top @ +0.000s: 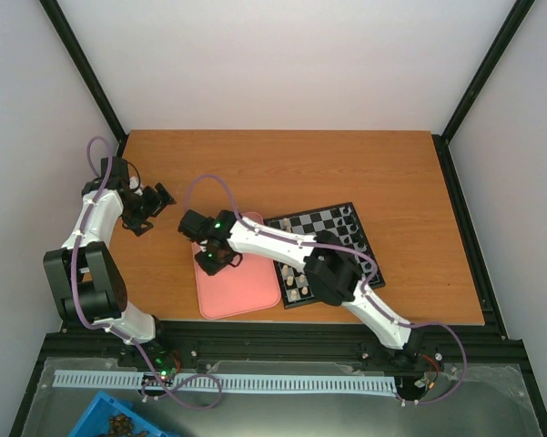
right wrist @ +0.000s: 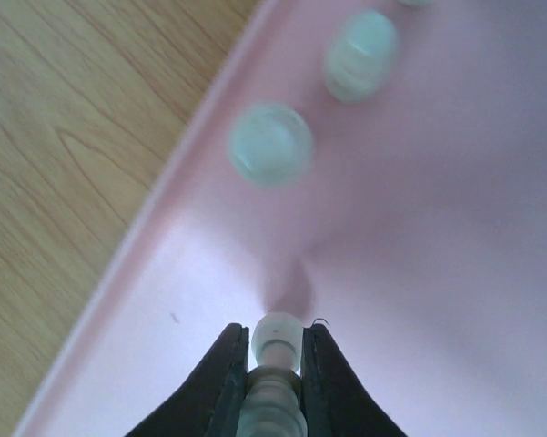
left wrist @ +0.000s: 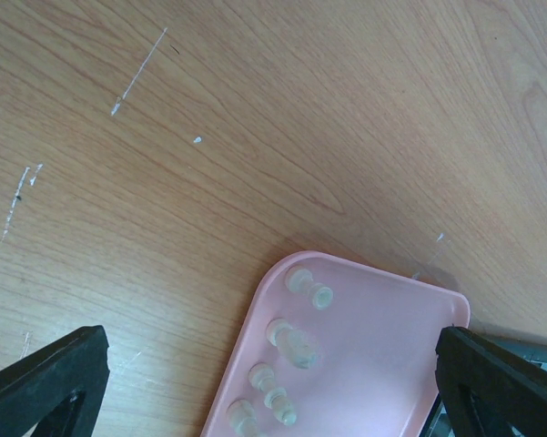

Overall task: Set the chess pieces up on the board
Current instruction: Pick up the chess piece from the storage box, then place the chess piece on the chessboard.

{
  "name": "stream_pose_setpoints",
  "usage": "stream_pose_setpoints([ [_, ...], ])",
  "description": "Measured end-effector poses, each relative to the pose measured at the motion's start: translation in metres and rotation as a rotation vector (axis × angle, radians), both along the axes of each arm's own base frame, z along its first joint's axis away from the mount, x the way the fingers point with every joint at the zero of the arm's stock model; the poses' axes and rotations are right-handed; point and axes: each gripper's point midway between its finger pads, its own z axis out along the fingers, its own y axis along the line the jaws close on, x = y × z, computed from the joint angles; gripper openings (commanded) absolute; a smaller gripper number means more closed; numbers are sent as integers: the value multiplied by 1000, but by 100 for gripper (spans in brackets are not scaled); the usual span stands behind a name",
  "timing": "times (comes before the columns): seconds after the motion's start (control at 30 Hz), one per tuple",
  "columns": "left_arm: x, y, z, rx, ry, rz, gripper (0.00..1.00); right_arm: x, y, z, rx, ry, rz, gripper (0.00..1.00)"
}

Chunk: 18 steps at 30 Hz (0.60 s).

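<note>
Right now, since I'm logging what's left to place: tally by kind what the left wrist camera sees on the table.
Pale chess pieces, in the tray: 4
Pink tray: 1
Chessboard: 1
Total: 6

A pink tray (top: 241,299) lies on the wooden table (top: 282,164). Nearer, a blue bin (top: 96,419) holds perhaps brown bits
</note>
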Motion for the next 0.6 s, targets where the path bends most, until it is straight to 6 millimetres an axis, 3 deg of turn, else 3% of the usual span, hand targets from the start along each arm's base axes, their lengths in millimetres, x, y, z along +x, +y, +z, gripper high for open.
stream_pose_setpoints([
  [0.1, 0, 0, 0, -1, -1, 0, 100, 2, -27, 20, -22, -22, -30, 3],
  [0.27, 0, 0, 0, -3, -1, -1, 100, 22, -94, 83, 24, -89, -153, 4],
  [0.33, 0, -1, 0, -3, -1, -1, 100, 30, -120, 98, 37, -116, -207, 4],
  [0.43, 0, -1, 0, -3, -1, -1, 100, 32, -152, 94, 13, -123, -260, 4],
  [0.6, 0, -1, 0, -3, -1, -1, 100, 18, -181, 51, -92, -78, -278, 4],
])
